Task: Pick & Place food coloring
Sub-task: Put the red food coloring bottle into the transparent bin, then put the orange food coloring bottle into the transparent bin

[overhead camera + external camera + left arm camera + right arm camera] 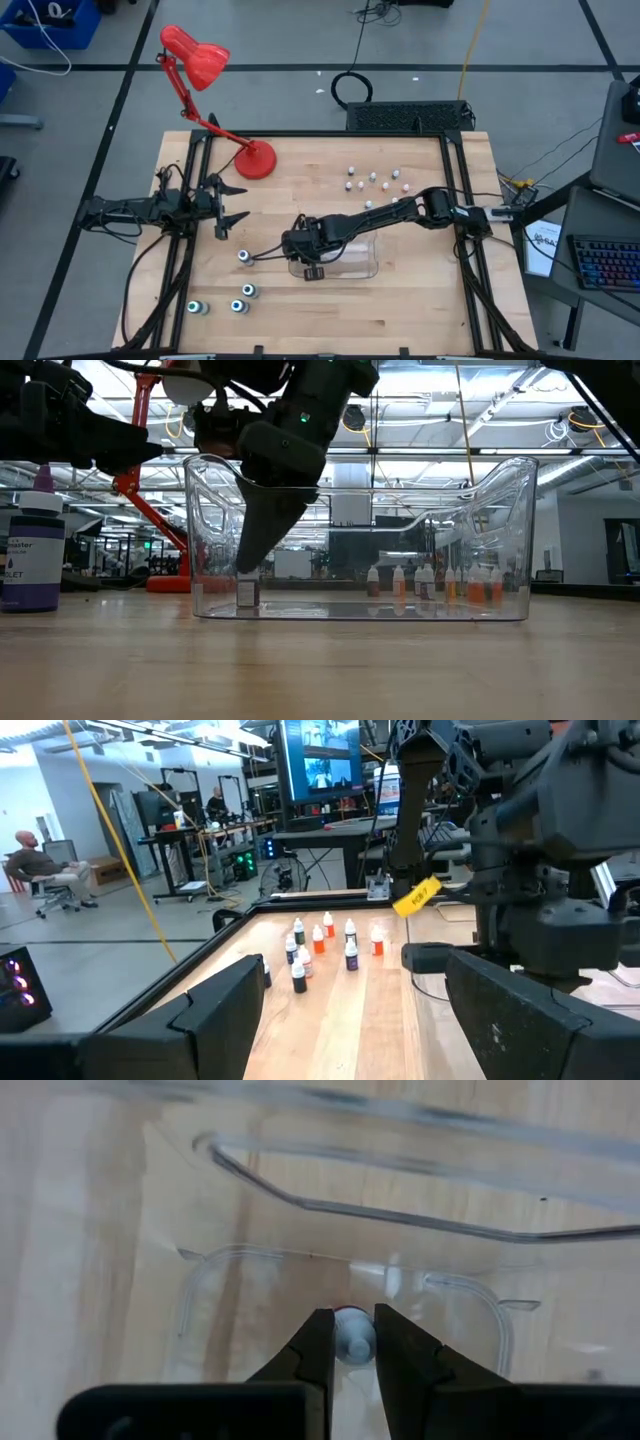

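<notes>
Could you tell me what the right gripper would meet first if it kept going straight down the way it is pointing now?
The right gripper, shut on a small food coloring bottle, points down into the clear tray. Going straight on, the bottle would probably meet the tray's floor first; the low view suggests it is already close to it.

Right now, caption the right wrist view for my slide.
Right hand shut on a tiny whitish food coloring bottle, lowered inside the clear plastic tray on the wooden table.

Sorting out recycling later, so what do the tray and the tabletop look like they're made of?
The tray looks like clear, glossy plastic: the room shows through its walls. The tabletop looks like pale wood with a smooth finish, showing strips and grain; possibly laminate.
</notes>
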Action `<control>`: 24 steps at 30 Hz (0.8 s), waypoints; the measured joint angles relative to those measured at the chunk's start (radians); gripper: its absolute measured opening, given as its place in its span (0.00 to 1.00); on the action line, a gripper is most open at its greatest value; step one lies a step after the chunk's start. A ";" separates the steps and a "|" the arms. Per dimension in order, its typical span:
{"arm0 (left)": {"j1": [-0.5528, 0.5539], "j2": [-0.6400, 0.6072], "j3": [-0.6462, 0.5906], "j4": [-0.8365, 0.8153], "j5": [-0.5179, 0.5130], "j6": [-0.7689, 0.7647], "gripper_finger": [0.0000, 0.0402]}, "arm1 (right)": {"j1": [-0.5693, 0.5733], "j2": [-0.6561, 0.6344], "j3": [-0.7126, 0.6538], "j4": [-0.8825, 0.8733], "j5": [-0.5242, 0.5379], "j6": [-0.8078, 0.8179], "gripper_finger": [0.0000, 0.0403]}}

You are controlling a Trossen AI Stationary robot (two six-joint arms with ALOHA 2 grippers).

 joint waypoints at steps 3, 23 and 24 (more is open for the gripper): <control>0.000 0.000 0.000 0.000 0.000 0.000 0.76 | 0.000 -0.005 0.000 -0.005 0.000 0.013 0.17; 0.000 0.000 0.000 0.000 0.000 0.000 0.76 | 0.013 -0.297 -0.004 -0.261 0.153 0.071 0.51; 0.000 0.000 0.000 0.000 0.000 0.000 0.76 | 0.013 -0.321 -0.013 -0.301 0.194 0.089 0.50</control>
